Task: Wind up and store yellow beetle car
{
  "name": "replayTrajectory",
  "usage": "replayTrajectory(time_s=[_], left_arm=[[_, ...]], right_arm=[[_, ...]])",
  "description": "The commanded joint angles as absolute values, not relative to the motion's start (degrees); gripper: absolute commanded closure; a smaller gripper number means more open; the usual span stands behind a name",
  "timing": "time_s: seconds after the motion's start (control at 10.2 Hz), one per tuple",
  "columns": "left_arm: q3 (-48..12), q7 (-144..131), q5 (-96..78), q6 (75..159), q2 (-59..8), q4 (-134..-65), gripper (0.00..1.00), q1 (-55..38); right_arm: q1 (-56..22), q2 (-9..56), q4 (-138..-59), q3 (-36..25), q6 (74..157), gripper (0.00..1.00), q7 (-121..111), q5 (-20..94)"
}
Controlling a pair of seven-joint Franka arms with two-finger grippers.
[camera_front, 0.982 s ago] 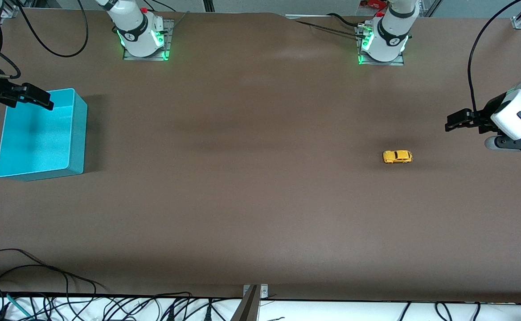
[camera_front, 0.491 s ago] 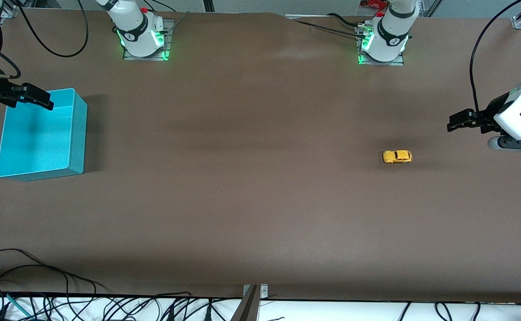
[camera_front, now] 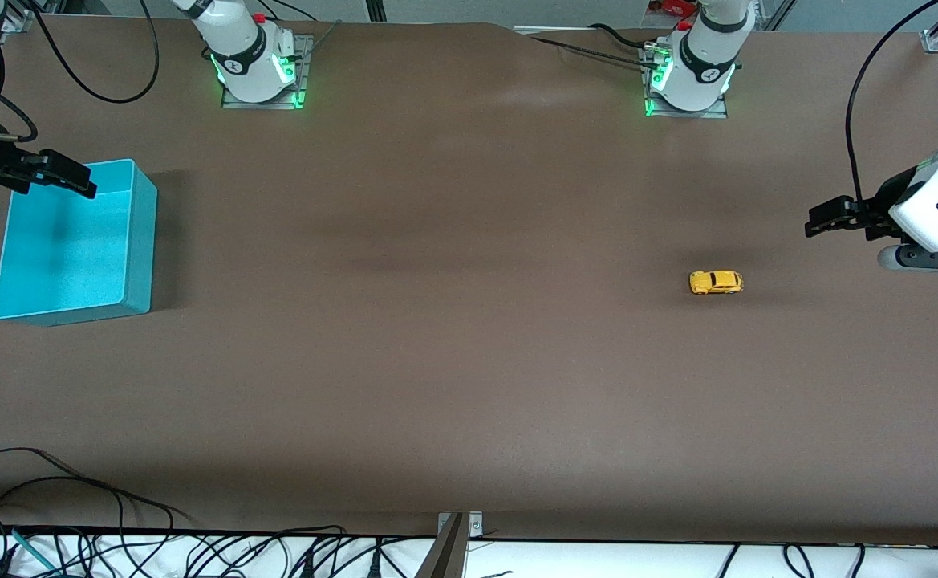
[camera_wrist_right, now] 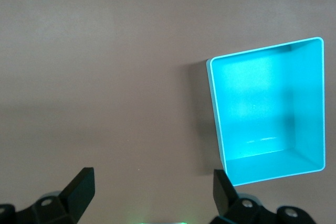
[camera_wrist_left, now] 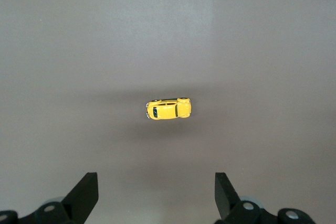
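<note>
I see the yellow beetle car point(camera_front: 716, 282), a tiny bright yellow toy with a rounded body, dark windows and black wheels point(camera_wrist_left: 168, 109). It stands upright on its wheels on the brown table point(camera_front: 469, 337), toward the left arm's end, lying lengthwise along the table, alone and untouched.

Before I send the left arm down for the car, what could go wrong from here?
1. The yellow beetle car is tiny and rounded, standing on its wheels on the bare table; the open left gripper, up in the air toward that arm's end, might nudge it so it rolls away.
2. The turquoise bin sits at the right arm's end, under the open right gripper, so storing the car likely needs a long carry or handover, with drop risk.
</note>
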State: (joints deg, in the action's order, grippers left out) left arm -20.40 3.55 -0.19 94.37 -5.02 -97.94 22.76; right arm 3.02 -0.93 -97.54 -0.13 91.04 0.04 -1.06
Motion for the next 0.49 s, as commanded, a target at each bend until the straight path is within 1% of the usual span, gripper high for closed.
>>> replayTrajectory(time_s=[0.0, 0.2, 0.29, 0.39], left_arm=[[-20.6, 5.1, -1.8, 94.4, -4.4, -98.7, 0.02, 23.5], [-20.6, 5.1, -1.8, 94.4, -4.7, -98.7, 0.02, 23.5], [-20.6, 4.9, -1.8, 94.3, -4.7, -98.7, 0.0, 23.5], [-20.6, 4.1, -1.8, 94.0, -4.7, -98.7, 0.0, 23.5]], right_arm=[[3.1, -0.4, -96.1, -0.1, 90.3, 0.0, -0.1, -1.2], [3.2, -0.4, -96.1, -0.1, 90.3, 0.0, -0.1, -1.2], [3.1, -0.4, -96.1, -0.1, 90.3, 0.0, -0.1, -1.2], [3.1, -0.4, -96.2, -0.1, 90.3, 0.0, -0.1, -1.2]])
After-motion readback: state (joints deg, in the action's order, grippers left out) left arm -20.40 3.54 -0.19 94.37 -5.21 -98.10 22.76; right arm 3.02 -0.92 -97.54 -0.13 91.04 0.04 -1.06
